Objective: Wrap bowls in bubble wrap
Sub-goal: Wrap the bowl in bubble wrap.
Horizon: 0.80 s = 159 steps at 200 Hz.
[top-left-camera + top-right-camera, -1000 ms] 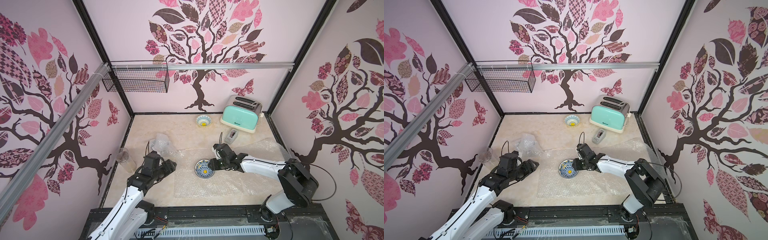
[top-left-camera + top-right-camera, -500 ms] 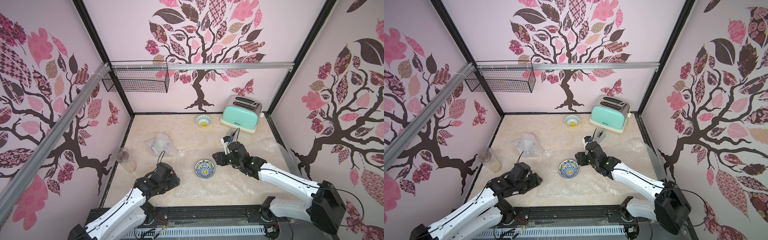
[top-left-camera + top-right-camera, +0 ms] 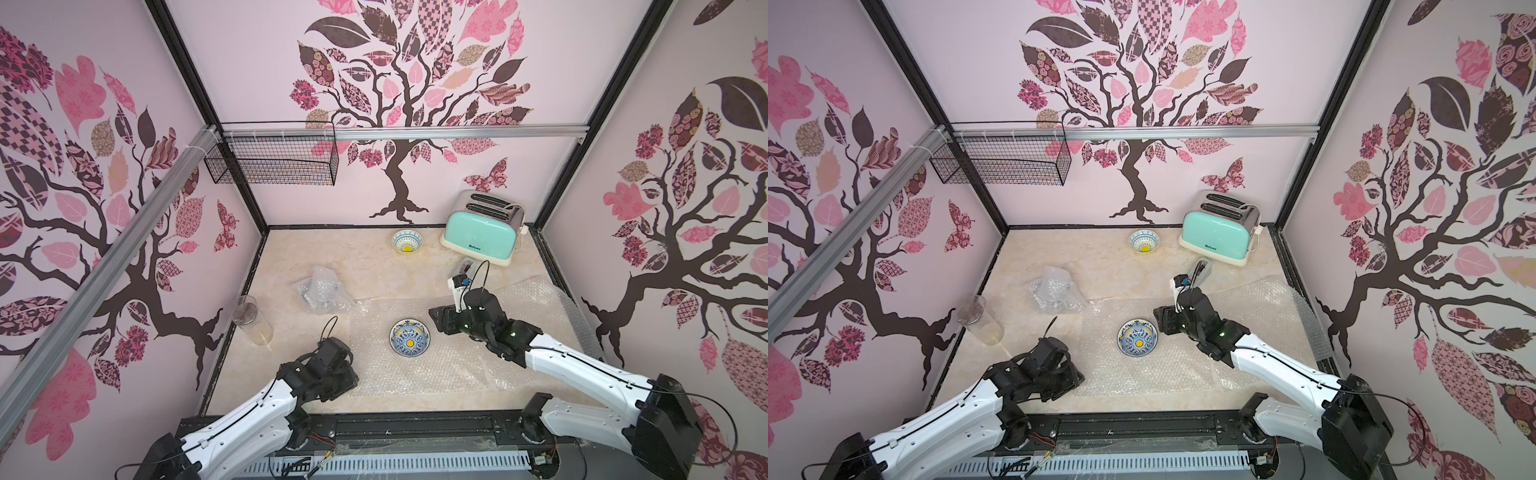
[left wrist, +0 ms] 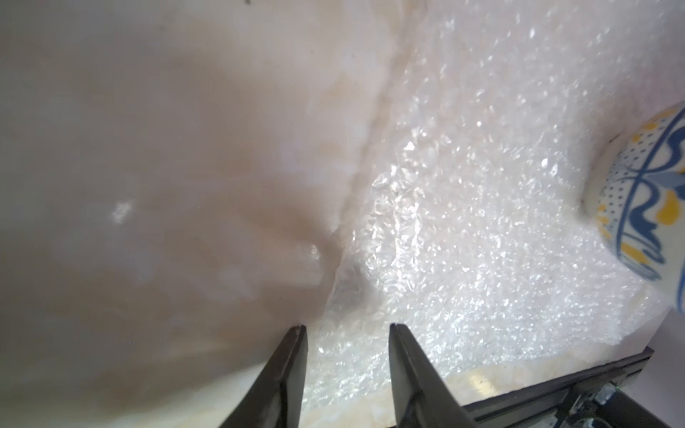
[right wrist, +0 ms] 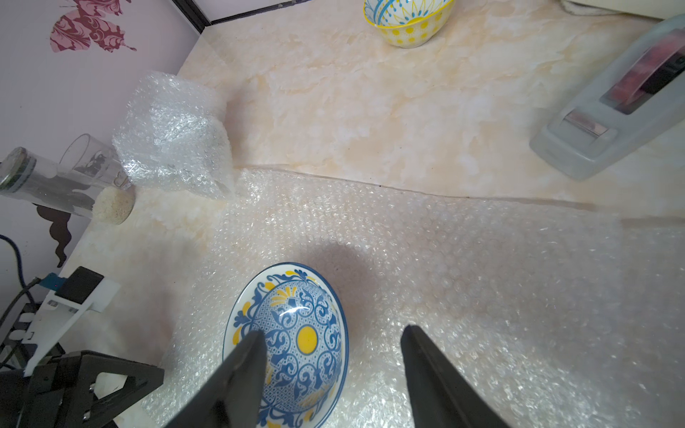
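A blue-and-white bowl (image 3: 409,343) with a yellow centre sits upright on a flat sheet of bubble wrap (image 3: 419,380); both top views show it (image 3: 1138,343). My right gripper (image 3: 438,322) hovers open just right of this bowl (image 5: 296,344), which it does not touch. My left gripper (image 3: 347,384) is low at the sheet's near left corner. Its jaws are partly apart, and the edge of the bubble wrap (image 4: 463,222) lies between them. A second bowl (image 3: 407,242) stands bare near the back wall. A crumpled bundle of bubble wrap (image 3: 322,291) lies to the left.
A mint toaster (image 3: 482,237) stands at the back right with a grey tape dispenser (image 5: 611,111) in front of it. A clear glass (image 3: 251,320) stands by the left wall. Another bubble wrap sheet (image 3: 536,299) lies at the right. A wire basket (image 3: 274,160) hangs on the back wall.
My left arm has come down and back to the sheet's near left corner, and its jaws have narrowed. My right gripper has drawn back from the bowl and opened a little wider.
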Motion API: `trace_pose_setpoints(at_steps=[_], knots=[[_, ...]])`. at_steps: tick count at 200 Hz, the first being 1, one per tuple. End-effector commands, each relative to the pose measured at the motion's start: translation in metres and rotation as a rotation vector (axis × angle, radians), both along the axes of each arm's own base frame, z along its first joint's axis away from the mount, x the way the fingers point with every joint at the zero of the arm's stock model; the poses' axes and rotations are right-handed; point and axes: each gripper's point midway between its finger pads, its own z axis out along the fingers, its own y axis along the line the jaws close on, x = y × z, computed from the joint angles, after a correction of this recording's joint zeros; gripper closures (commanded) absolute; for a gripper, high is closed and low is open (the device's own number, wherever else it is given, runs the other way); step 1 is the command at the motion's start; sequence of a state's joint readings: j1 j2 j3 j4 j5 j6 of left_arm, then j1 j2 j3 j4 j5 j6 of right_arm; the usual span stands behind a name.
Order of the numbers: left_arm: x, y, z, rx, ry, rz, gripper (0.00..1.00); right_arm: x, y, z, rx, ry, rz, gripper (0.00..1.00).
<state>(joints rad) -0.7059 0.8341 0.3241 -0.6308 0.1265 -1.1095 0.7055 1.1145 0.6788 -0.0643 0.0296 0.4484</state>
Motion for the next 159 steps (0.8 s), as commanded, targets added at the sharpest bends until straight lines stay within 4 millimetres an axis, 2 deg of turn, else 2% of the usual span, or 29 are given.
trace_pose_setpoints(at_steps=[1, 27, 40, 56, 93, 118, 138, 159], knots=[[0.005, -0.011, 0.000, -0.032, -0.009, -0.028, 0.74, 0.000, -0.002, 0.005, 0.004, -0.021, -0.009, 0.37], [0.017, -0.016, 0.012, -0.029, -0.060, -0.051, 1.00, -0.001, -0.002, 0.004, 0.006, -0.021, -0.006, 0.37], [0.022, -0.016, 0.023, -0.011, -0.084, -0.063, 1.00, -0.002, 0.000, 0.003, 0.011, -0.021, 0.006, 0.37], [0.032, -0.026, 0.041, -0.042, -0.131, -0.083, 1.00, -0.003, 0.003, 0.004, 0.023, -0.025, 0.023, 0.38], [0.052, -0.069, 0.094, -0.198, -0.222, -0.194, 1.00, -0.002, 0.003, -0.002, 0.008, -0.017, 0.026, 0.39], [0.069, -0.093, 0.120, -0.239, -0.270, -0.256, 1.00, 0.000, 0.003, -0.004, 0.003, -0.017, 0.023, 0.39], [0.084, -0.111, 0.132, -0.247, -0.288, -0.307, 1.00, 0.000, 0.007, -0.008, 0.003, -0.009, 0.039, 0.39], [0.101, -0.130, 0.131, -0.248, -0.282, -0.344, 1.00, -0.007, 0.016, -0.007, 0.025, -0.009, 0.099, 0.39]])
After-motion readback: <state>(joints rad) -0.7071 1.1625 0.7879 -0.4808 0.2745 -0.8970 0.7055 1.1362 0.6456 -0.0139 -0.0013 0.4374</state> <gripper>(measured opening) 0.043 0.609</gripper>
